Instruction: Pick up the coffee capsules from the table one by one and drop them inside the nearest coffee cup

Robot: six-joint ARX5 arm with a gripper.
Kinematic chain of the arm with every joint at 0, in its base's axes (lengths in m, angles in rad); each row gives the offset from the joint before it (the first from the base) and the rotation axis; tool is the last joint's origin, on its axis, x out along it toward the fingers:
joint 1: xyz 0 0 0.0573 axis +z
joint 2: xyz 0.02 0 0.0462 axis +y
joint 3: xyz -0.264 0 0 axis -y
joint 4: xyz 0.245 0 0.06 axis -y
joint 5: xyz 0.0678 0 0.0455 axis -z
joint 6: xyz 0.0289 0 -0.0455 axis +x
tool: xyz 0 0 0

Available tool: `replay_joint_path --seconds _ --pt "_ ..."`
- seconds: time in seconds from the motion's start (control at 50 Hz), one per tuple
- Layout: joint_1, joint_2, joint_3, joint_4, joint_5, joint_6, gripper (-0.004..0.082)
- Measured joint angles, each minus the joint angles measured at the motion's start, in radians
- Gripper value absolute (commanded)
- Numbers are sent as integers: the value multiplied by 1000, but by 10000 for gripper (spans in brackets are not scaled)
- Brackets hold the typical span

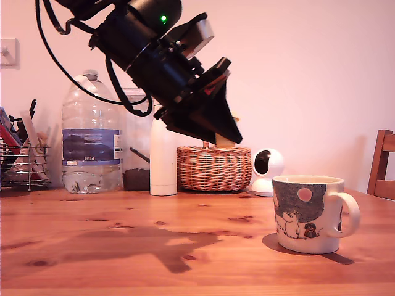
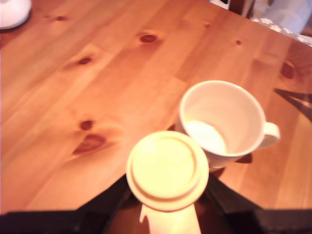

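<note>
My gripper (image 1: 227, 137) hangs well above the pine table (image 1: 123, 246), tilted down toward the exterior view's right. It is shut on a pale cream-yellow coffee capsule (image 1: 224, 140). In the wrist view the capsule (image 2: 168, 169) fills the space between the dark fingers (image 2: 113, 197) of the gripper (image 2: 168, 200), its round flat face toward the camera. The white mug (image 1: 307, 214) with the grey-blue cartoon band stands upright on the table, below me and further to the exterior view's right. Seen from the wrist, the mug (image 2: 222, 122) lies just beyond the capsule and nothing shows inside it.
Along the back wall stand a wire rack of pens (image 1: 18, 160), a large water bottle (image 1: 91, 139), a dark-filled jar (image 1: 136, 154), a white cylinder (image 1: 163, 160), a wicker basket (image 1: 213, 168) and a white round camera (image 1: 267, 171). A wooden chair (image 1: 384, 163) sits at the exterior view's right edge.
</note>
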Motion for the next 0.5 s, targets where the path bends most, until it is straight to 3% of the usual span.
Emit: replay_joint_path --seconds 0.26,0.5 --pt "-57 0 92 -54 -3 45 146" --pt "-100 0 112 -97 -51 75 146"
